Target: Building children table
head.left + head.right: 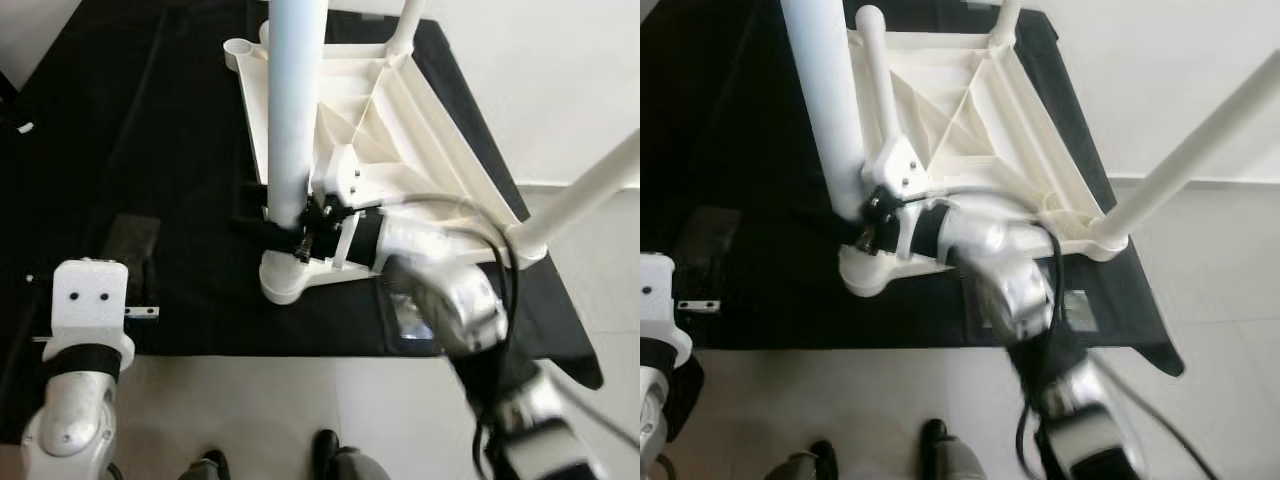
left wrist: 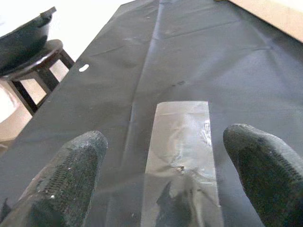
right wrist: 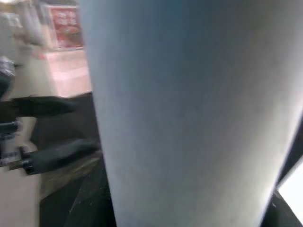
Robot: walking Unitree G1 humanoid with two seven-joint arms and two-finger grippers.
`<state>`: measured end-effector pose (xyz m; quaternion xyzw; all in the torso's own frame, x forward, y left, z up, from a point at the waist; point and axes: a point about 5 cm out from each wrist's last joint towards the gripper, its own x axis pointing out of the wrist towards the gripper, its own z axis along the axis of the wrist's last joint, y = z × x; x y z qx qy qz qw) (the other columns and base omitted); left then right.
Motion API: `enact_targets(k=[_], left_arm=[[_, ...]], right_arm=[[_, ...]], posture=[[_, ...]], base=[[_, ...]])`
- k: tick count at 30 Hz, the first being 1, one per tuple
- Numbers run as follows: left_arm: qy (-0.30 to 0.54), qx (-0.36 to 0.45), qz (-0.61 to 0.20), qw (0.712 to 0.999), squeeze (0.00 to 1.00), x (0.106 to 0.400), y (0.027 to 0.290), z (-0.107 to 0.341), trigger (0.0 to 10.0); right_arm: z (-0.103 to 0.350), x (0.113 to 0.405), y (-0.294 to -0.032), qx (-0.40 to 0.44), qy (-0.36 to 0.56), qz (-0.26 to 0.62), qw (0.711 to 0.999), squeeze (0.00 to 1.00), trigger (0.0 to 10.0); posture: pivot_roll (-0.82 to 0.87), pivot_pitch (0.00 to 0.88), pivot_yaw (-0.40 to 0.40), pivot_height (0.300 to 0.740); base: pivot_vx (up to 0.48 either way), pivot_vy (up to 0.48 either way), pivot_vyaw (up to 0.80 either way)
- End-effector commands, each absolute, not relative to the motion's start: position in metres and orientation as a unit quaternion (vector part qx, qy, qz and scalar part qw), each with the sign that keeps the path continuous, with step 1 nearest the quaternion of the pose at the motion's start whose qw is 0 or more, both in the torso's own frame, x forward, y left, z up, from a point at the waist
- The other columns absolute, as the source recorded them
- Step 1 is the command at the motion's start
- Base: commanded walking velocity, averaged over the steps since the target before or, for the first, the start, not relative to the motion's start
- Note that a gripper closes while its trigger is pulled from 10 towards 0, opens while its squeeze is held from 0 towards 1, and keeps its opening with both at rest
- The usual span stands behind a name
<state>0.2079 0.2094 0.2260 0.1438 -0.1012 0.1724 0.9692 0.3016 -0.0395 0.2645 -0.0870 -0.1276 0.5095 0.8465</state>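
Left eye view: a white moulded-plastic children's tabletop [image 1: 400,130] lies upside down on a black cloth sheet [image 1: 150,150] spread over a table, its ribbed underside facing up. A tall, smooth, white cylindrical table leg [image 1: 297,110] stands upright in the near corner socket [image 1: 285,278]. The right gripper [image 1: 305,232] is clenched around this leg just above the socket, its silver arm reaching in from the right. Another leg [image 1: 585,195] stands at the right corner. The left gripper's white wrist block [image 1: 90,305] hovers over the cloth, well apart from the table. A person's dark shoes [image 1: 325,452] show at the bottom edge.

Right eye view: the same scene; the ribs form stiffening triangles, and a further leg [image 1: 1005,18] rises at the far corner.

Left wrist view: two black, rough-textured fingertips [image 2: 71,170] stand released and apart over the matt cloth, with a crinkled clear plastic strip [image 2: 182,156] lying flat between them.

Right wrist view: the leg's smooth, faintly bluish surface sits very close.

Risk, as a judgement: if the leg is not fully seated, tilting could cross or jam it in the socket; the glossy plastic may slip in the grip, and sideways force could slide the light tabletop on the cloth.
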Motion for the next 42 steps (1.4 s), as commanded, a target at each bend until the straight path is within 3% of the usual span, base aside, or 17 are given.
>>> enact_targets(k=[1,11,16,22,24,25,26,27,28,30,34,36,39,42], left_arm=[[-0.099,0.152,0.177,0.967,0.0,0.21,0.216,0.226,10.0],[-0.119,0.157,0.169,0.966,0.0,0.219,0.223,0.237,10.0],[-0.17,0.094,0.061,0.979,0.0,0.233,0.209,0.266,10.0],[-0.228,0.031,-0.073,0.97,0.0,0.24,0.202,0.307,10.0],[-0.228,0.031,-0.073,0.97,0.0,0.24,0.202,0.307,10.0],[-0.244,0.028,-0.128,0.961,0.0,0.24,0.201,0.322,10.0],[-0.244,0.028,-0.128,0.961,0.0,0.24,0.201,0.322,10.0],[-0.255,0.039,-0.194,0.947,0.0,0.237,0.2,0.337,10.0],[-0.255,0.039,-0.194,0.947,0.0,0.237,0.2,0.337,10.0],[-0.258,0.069,-0.314,0.911,0.0,0.233,0.194,0.357,10.0],[-0.25,0.084,-0.396,0.88,0.0,0.23,0.187,0.367,10.0],[-0.25,0.084,-0.396,0.88,0.0,0.23,0.187,0.367,10.0],[-0.209,0.101,-0.55,0.803,0.0,0.222,0.168,0.374,10.0],[-0.197,0.104,-0.581,0.783,0.0,0.22,0.164,0.374,10.0]], right_arm=[[0.177,0.291,-0.043,-0.112,0.073,0.467,0.874,0.0,10.0],[0.172,0.282,-0.031,-0.106,0.06,0.427,0.896,0.0,10.0],[0.174,0.286,-0.029,-0.09,0.054,0.394,0.913,0.0,10.0],[0.174,0.283,-0.029,-0.087,0.053,0.369,0.924,0.0,10.0],[0.174,0.283,-0.029,-0.087,0.053,0.369,0.924,0.0,10.0],[0.174,0.282,-0.029,-0.087,0.052,0.361,0.927,0.0,10.0],[0.174,0.282,-0.029,-0.087,0.052,0.361,0.927,0.0,10.0],[0.175,0.283,-0.027,-0.088,0.049,0.357,0.929,0.0,10.0],[0.175,0.283,-0.027,-0.088,0.049,0.357,0.929,0.0,10.0],[0.177,0.288,-0.024,-0.088,0.043,0.354,0.93,0.0,10.0],[0.18,0.292,-0.02,-0.089,0.037,0.353,0.931,0.0,10.0],[0.18,0.292,-0.02,-0.089,0.037,0.353,0.931,0.0,10.0],[0.184,0.299,-0.017,-0.09,0.027,0.351,0.932,0.0,10.0],[0.186,0.301,-0.017,-0.091,0.024,0.35,0.932,0.0,10.0]], posture=[[-0.01,0.383,-0.126,0.74],[-0.01,0.351,-0.101,0.74],[0.01,0.325,-0.09,0.74],[0.02,0.297,-0.081,0.74],[0.02,0.297,-0.081,0.74],[0.02,0.28,-0.078,0.74],[0.02,0.28,-0.078,0.74],[0.03,0.269,-0.078,0.74],[0.03,0.269,-0.078,0.74],[0.04,0.251,-0.075,0.74],[0.04,0.245,-0.071,0.74],[0.04,0.245,-0.071,0.74],[0.05,0.224,-0.058,0.74],[0.05,0.224,-0.058,0.74]], base=[[0.0,0.0,0.0],[0.0,0.0,0.0],[0.0,0.0,0.0],[0.0,0.0,0.0],[0.0,0.0,0.0],[0.0,0.0,0.0],[0.0,0.0,0.0],[0.0,0.0,0.0],[0.0,0.0,0.0],[0.0,0.0,0.0],[0.0,0.0,0.0],[0.0,0.0,0.0],[0.0,0.0,0.0],[0.0,0.0,0.0]])
